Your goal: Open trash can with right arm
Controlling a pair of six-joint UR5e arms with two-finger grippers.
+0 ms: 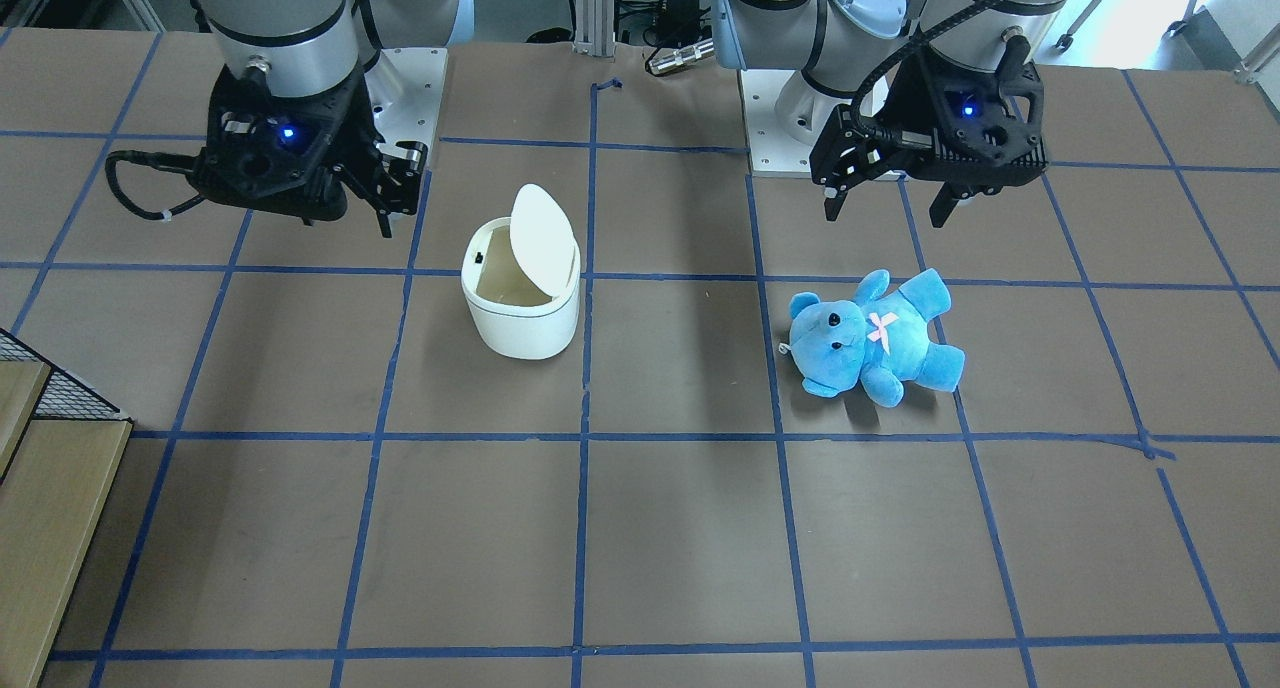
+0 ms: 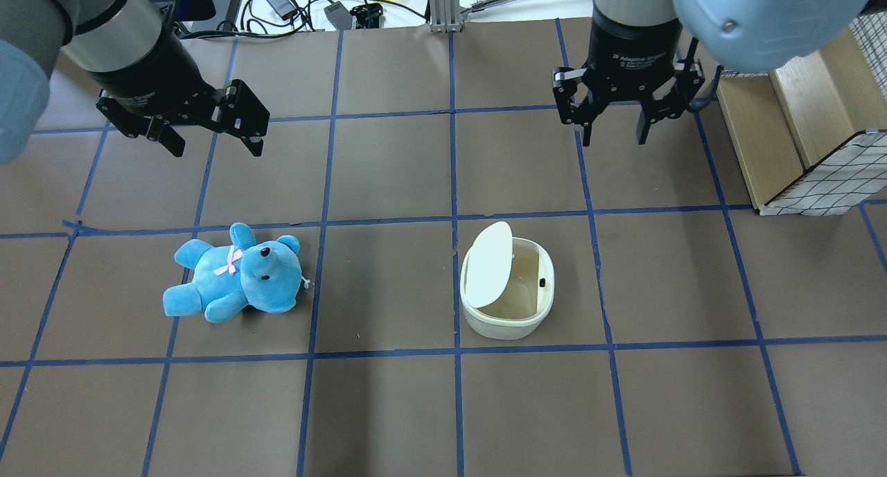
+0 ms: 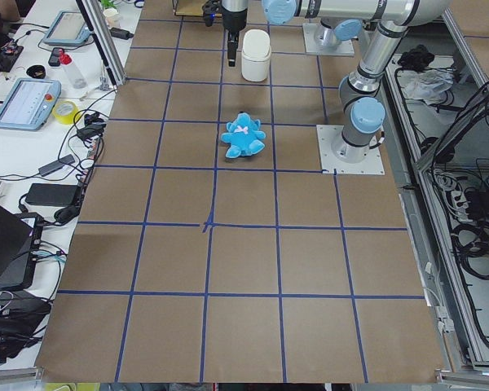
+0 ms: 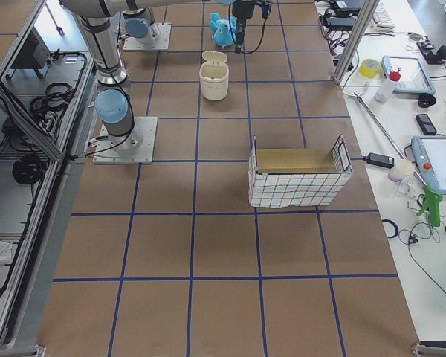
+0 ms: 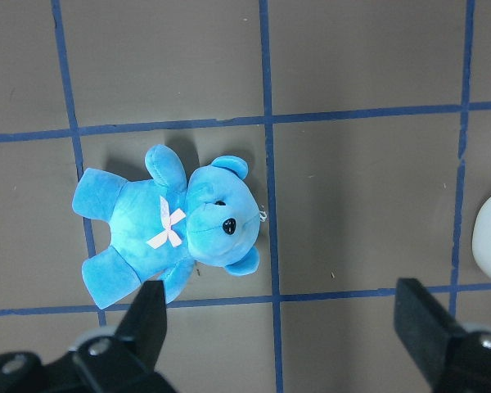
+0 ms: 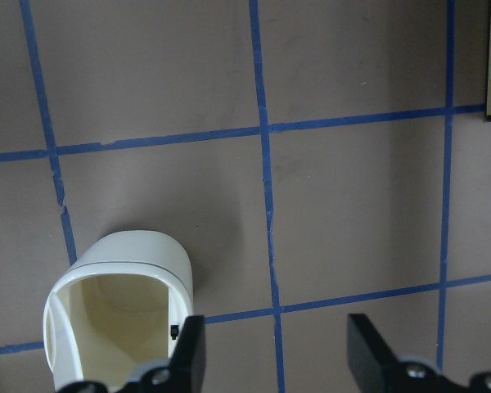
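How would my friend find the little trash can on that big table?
Look at the brown table crossed by blue tape lines. Toward the robot's right stands a small white trash can. Unlike the blue teddy lying farther left, it is white with its lid flipped up.

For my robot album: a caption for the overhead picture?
White plastic trash can, lid open; blue plush teddy bear nearby.

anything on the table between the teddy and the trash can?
Nothing. In the overhead view the stretch from the teddy to the trash can is bare table, crossed only by blue tape lines.
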